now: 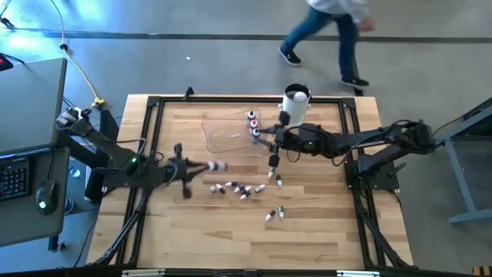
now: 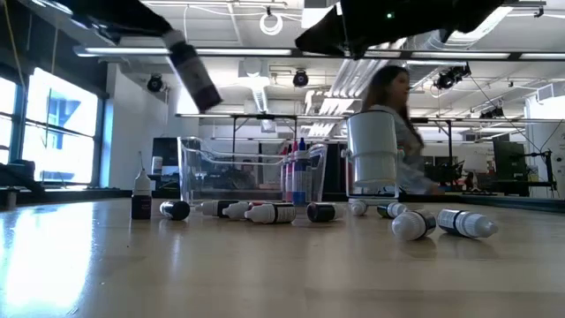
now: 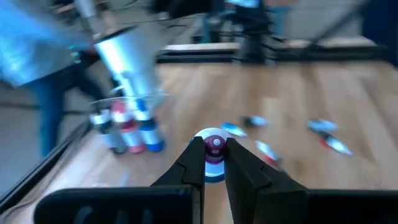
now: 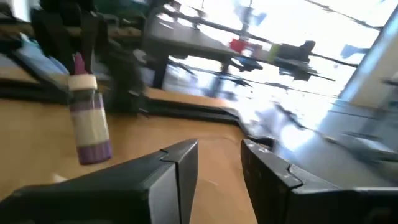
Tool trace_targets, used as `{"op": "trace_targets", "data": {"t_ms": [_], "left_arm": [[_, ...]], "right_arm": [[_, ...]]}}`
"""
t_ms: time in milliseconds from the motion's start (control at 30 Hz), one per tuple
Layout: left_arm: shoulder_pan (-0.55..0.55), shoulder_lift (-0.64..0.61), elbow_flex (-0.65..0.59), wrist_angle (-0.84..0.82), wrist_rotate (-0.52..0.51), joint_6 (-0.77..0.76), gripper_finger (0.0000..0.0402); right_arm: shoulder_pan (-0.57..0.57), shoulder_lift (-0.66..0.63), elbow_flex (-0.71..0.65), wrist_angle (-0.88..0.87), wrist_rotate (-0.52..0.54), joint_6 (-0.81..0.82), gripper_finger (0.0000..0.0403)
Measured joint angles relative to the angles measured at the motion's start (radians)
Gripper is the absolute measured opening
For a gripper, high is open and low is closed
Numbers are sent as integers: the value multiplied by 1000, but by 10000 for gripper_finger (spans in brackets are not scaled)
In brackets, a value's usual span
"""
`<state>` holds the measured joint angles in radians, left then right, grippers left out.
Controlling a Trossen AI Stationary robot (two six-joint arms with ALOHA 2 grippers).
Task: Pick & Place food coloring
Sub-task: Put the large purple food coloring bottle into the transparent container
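Several tiny food coloring bottles (image 1: 238, 188) lie on their sides in the middle of the wooden table, and a few more stand in a clear container (image 1: 231, 132). My left gripper (image 1: 201, 166) is left of the container, above the table, and is shut on one small bottle (image 1: 217, 165). My right gripper (image 1: 277, 140) hovers by the container's right side with its fingers open (image 4: 217, 155) and nothing between them. Its wrist view shows a whitish bottle with a purple band (image 4: 90, 121) farther off. My left gripper pinches the small bottle between its two fingers, by its pink tip. The bottle lies along the fingers, and its bottom end points away toward the table's right. It is lifted clear and tilted (image 2: 194, 75).
A large white cylinder with a dark top (image 1: 296, 98) stands at the far edge, right of the container. Red and blue bottles stand in the container (image 2: 296, 172). One bottle stands upright at the left (image 2: 141, 193). A person (image 1: 330, 35) walks beyond the far edge.
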<state>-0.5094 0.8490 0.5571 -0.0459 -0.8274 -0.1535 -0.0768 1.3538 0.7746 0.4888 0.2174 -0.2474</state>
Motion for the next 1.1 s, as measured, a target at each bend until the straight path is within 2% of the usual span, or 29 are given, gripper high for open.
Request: {"op": "trace_targets", "data": {"t_ms": [100,233,400,500,733,933,1100], "left_arm": [[172,0,18,6,107,0,28],[428,47,63,57,373,-1,28],[696,173,138,54,604,-1,28],[815,288,185,39,682,-2,28],[962,545,299,46,735,-1,28],[987,696,373,51,774,-1,28],[987,762,422,49,779,10,28]], "right_arm": [[-24,-91,0,-63,56,-26,114],[-74,-200,1,-126,69,0,115],[-117,-239,1,-220,69,110,114],[-128,-232,1,-253,65,108,114],[-129,-226,1,-245,64,108,115],[-129,-226,1,-259,64,82,115],[-129,-226,1,-260,64,82,114]]}}
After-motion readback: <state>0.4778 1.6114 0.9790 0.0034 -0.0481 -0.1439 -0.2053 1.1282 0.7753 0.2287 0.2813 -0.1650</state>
